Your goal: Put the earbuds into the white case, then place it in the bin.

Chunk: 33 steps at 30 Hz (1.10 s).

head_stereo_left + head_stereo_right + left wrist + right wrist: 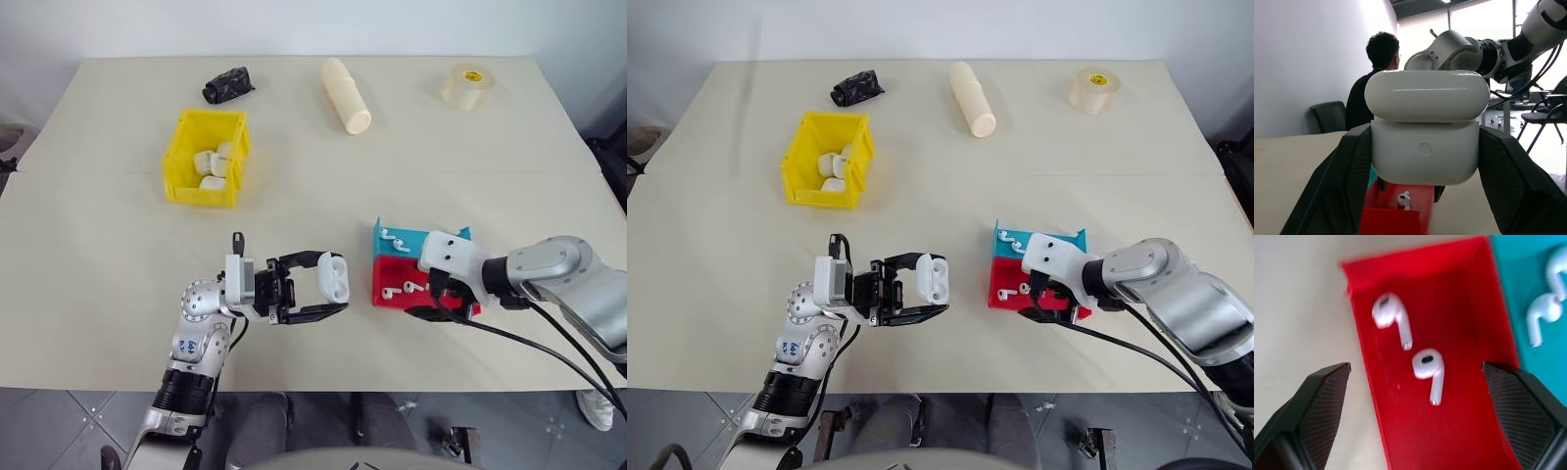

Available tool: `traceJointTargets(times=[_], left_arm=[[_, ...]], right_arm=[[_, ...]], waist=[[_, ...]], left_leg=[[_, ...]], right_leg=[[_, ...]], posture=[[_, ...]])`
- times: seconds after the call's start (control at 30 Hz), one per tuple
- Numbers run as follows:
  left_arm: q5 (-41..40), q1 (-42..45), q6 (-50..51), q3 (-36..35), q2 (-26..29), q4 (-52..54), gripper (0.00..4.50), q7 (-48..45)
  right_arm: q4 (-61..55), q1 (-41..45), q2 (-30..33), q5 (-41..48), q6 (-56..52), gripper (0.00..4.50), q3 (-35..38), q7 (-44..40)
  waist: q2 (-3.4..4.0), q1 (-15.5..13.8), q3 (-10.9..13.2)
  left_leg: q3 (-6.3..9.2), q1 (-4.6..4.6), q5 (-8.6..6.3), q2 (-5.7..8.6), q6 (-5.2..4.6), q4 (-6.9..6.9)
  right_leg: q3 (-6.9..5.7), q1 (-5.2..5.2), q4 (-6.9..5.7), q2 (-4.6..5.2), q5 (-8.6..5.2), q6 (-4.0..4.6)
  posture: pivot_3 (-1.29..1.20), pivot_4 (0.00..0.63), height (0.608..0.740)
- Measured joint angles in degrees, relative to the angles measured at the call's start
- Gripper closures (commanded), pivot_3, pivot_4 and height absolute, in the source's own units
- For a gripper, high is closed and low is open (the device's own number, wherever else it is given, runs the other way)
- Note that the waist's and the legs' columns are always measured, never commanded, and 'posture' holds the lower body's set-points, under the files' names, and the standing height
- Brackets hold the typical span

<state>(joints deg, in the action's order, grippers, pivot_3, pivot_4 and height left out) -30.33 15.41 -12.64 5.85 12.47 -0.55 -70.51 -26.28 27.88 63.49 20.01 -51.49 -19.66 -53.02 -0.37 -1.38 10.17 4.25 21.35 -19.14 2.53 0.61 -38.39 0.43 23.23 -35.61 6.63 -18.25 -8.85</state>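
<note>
We see the left hand (328, 291) clamped on the white case (332, 277), holding it clear of the beige surface (118, 264) near its front edge. In the left wrist view the case (1426, 131) sits between the two black fingers (1342, 186), pressed on both sides, its lid sitting on top with a thin seam under it.

The right hand (1415, 396) hangs over the red tray (1459, 431) with its fingers spread wide, gripping nothing — one fingertip over the surface beside the tray's outer wall, the other near the wall it shares with the blue tray (1513, 293). Two earbuds (1410, 345) lie loose on the red floor between the fingertips, close together, apart from both fingers. More earbuds (1540, 318) lie in the blue tray.

The two trays sit touching, right of the left hand. The yellow bin (178, 162) stands farther back on the left — several white cases (214, 166) already in it. Along the far edge: a crumpled black object (227, 84), a cream cylinder (346, 94), a roll of tape (467, 85). A person (1374, 83) sits beyond, seen from behind.
</note>
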Motion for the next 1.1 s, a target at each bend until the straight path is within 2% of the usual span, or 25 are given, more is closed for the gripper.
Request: traceJointTargets(times=[0.2, 0.67, 1.1], left_arm=[[0.3, 0.0, 0.0, 0.0, 0.1, 0.1, 1.7, 0.9], [1.2, -0.1, 0.9, 0.9, 0.3, 1.0, 1.7, 2.5], [1.3, -0.1, 0.9, 0.9, 0.3, 1.8, 1.7, 3.1]], right_arm=[[1.0, 0.8, 0.0, -3.7, 1.6, 2.59, -2.4, -2.8], [1.0, 3.3, -2.3, -10.1, 4.0, 2.59, -4.9, -6.7], [-0.2, 3.5, -4.5, -11.3, -0.5, 2.59, -4.6, -6.0]], waist=[[0.0, 0.0, 0.0], [0.0, 0.0, 0.0], [0.0, 0.1, 0.0]], left_leg=[[-0.04, 0.0, 0.0, -0.02, 0.0, 0.02], [-0.08, 0.02, 0.0, -0.02, 0.0, 0.06], [-0.08, 0.01, 0.0, -0.05, 0.01, 0.06]], right_leg=[[0.02, 0.05, -0.03, -0.02, 0.0, 0.01], [0.06, 0.12, -0.04, -0.02, 0.01, 0.01], [0.05, 0.11, -0.03, -0.05, 0.02, 0.04]], posture=[[0.0, 0.15, 0.74], [0.0, 0.15, 0.74], [0.0, 0.15, 0.74]])
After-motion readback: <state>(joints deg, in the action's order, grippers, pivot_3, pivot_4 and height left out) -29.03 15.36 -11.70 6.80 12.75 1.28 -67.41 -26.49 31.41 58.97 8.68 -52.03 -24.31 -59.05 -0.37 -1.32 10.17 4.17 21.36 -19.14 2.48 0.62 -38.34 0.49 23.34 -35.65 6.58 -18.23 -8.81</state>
